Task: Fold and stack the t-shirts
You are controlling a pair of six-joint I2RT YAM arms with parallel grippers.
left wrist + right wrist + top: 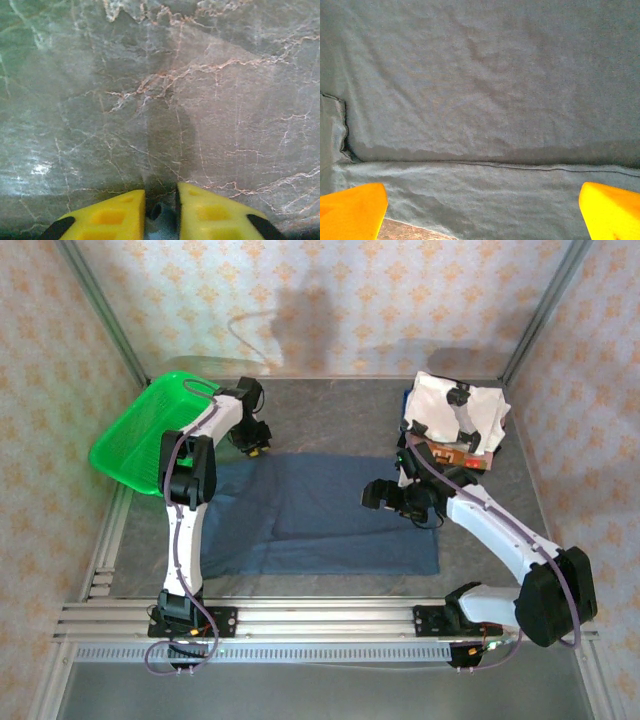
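Three shirts, by my count, and only the blue one looks unfinished. From above, the blue shirt point(320, 520) lies spread flat in the middle of the desk point(330, 410). The white shirt point(470, 405) with black patches lies folded on top of a stack at the far right, and the brown and orange shirt point(462, 456) peeks out at its near side. I judge the folding and the stacking well along. One green basket point(140, 440) sits at the far left edge. Two arms reach in, the left jaws at the blue shirt's far left corner and the right jaws over its right part.

The left wrist view looks along the marbled desk point(200, 100). The yellow fingers point(105, 220) stand narrow, nearly together, with a grey-blue scrap between them. I cannot tell whether they pinch cloth.

In the right wrist view the blue shirt point(480, 75) lies just below, one edge line running across it. The right jaws stand wide, a finger at each lower corner, holding nothing.
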